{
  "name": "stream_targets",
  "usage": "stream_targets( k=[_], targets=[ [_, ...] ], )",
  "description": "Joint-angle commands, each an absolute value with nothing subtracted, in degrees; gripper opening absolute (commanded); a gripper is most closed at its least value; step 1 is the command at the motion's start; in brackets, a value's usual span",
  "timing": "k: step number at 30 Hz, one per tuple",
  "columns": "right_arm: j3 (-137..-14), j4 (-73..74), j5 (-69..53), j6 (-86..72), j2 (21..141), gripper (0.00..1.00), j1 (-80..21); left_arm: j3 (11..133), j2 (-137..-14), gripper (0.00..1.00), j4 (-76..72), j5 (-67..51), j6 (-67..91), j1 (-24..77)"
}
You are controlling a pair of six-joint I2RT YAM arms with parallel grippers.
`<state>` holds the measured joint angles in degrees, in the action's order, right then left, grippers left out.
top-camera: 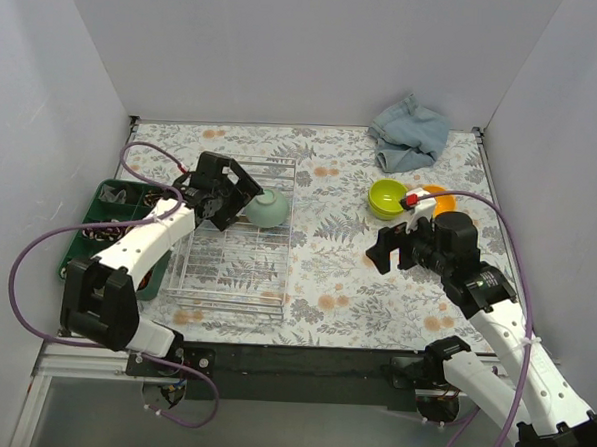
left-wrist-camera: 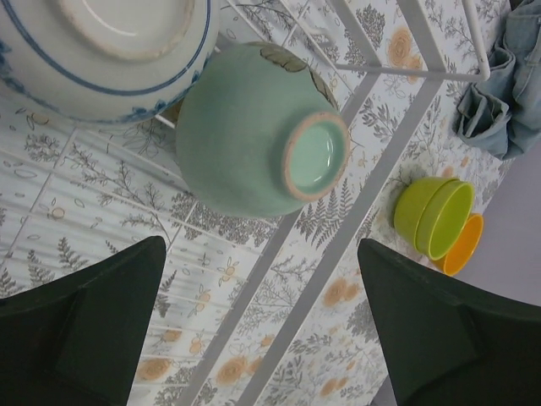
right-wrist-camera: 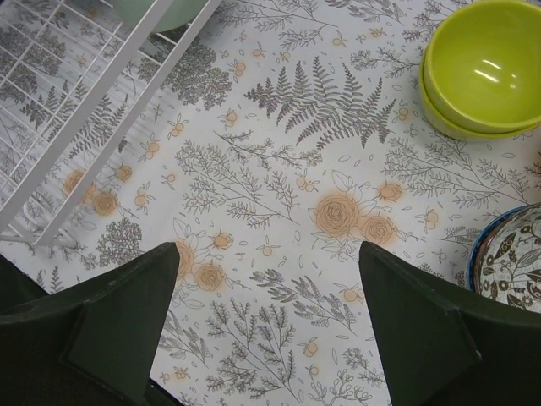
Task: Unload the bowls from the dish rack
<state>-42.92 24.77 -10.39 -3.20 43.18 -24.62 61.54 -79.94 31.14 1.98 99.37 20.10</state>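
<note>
**Top view.** The dish rack (top-camera: 233, 240) stands on the left half of the floral table (top-camera: 345, 286), with a dark green tray (top-camera: 105, 198) just beside its left side. The left arm (top-camera: 142, 240) reaches over the rack. The left jaws are spread, close to the pale green bowl (top-camera: 266, 208) at the rack's far right corner. Two nested lime green bowls (top-camera: 388, 197) and an orange bowl (top-camera: 442, 199) sit on the table to the right of the rack, near a denim cloth (top-camera: 410, 132). The right arm (top-camera: 495, 304) holds the right jaws spread beside them.

**Left wrist view.** The left jaws are wide apart and empty. The pale green bowl (left-wrist-camera: 254, 135) is tipped with its foot towards the camera. It sits next to a blue-and-white bowl (left-wrist-camera: 101, 51), and both are inside the rack.

**Right wrist view.** The right jaws are spread above the table (right-wrist-camera: 279, 152), pinching nothing. The lime green bowls (right-wrist-camera: 482, 72) are at upper right. A patterned bowl (right-wrist-camera: 511, 262) is at the right edge, and a corner of the rack (right-wrist-camera: 101, 110) shows at upper left.
</note>
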Motion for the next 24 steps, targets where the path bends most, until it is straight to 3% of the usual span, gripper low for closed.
stream_targets(
  k=[1, 24],
  targets=[
    [-45.79, 25.58, -9.76, -1.94, 43.68, 0.95, -24.79, 60.91, -83.40, 0.98, 24.88, 5.18, 98.09, 19.95],
    [-45.35, 25.58, -10.20, -0.26, 46.76, 0.94, -24.87, 55.11, -94.66, 0.98, 8.09, 5.63, 96.59, 19.95]
  ],
)
